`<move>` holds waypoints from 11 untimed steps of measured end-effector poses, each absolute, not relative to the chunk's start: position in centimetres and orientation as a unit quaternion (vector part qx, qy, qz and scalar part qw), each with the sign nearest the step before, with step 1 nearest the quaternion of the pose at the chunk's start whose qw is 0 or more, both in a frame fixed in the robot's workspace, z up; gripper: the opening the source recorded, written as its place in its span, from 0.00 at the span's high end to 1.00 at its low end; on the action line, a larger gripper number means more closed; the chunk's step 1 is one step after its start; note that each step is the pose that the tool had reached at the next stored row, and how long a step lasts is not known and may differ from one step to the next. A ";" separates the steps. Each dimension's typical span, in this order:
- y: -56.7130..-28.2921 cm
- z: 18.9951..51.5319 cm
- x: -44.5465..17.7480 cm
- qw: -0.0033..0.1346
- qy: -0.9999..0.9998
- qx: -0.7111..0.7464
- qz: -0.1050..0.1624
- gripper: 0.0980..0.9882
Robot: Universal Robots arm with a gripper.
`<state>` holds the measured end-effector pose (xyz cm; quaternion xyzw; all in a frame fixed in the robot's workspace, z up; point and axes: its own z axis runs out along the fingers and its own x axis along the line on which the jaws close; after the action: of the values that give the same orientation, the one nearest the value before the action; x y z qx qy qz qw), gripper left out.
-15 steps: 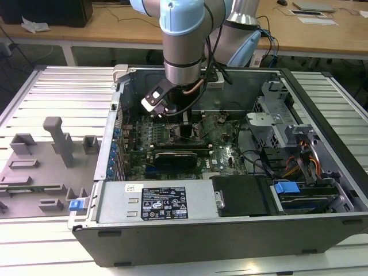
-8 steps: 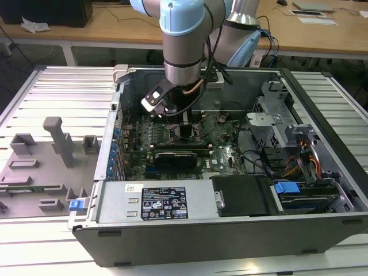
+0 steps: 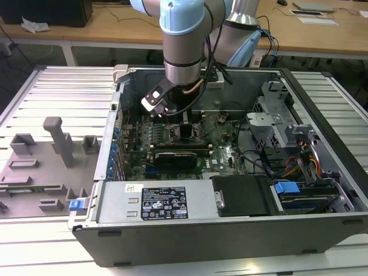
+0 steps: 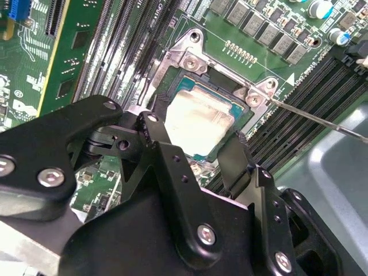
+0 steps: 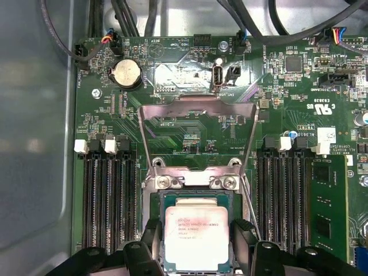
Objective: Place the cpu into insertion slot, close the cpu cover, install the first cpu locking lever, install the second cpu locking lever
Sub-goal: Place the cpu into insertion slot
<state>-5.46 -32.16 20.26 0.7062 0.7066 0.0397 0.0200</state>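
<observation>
Here, your cpu (image 5: 197, 237) sits in the insertion slot (image 5: 195, 198), the spread fingers (image 4: 152, 135) flanking it without pinching. The cpu cover (image 5: 198, 135) stands hinged open toward twelve o'clock, the locking lever (image 4: 313, 118) unlatched beside it. If the chip rests slightly askew, closing the cover could bend the socket pins.

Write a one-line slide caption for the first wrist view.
End effector straddling the chip seated in its socket, cover frame flipped open above.
</observation>
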 end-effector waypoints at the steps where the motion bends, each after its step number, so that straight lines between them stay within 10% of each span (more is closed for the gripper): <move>1: -32.2 20.6 -5.5 0.020 0.707 0.706 0.040 0.41; 8: -32.2 20.9 -5.5 0.020 0.707 0.706 0.040 0.41; 11: -32.2 20.9 -5.5 0.020 0.707 0.706 0.040 0.58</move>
<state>-5.46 -32.16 20.88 0.7062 0.7066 0.0396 0.0200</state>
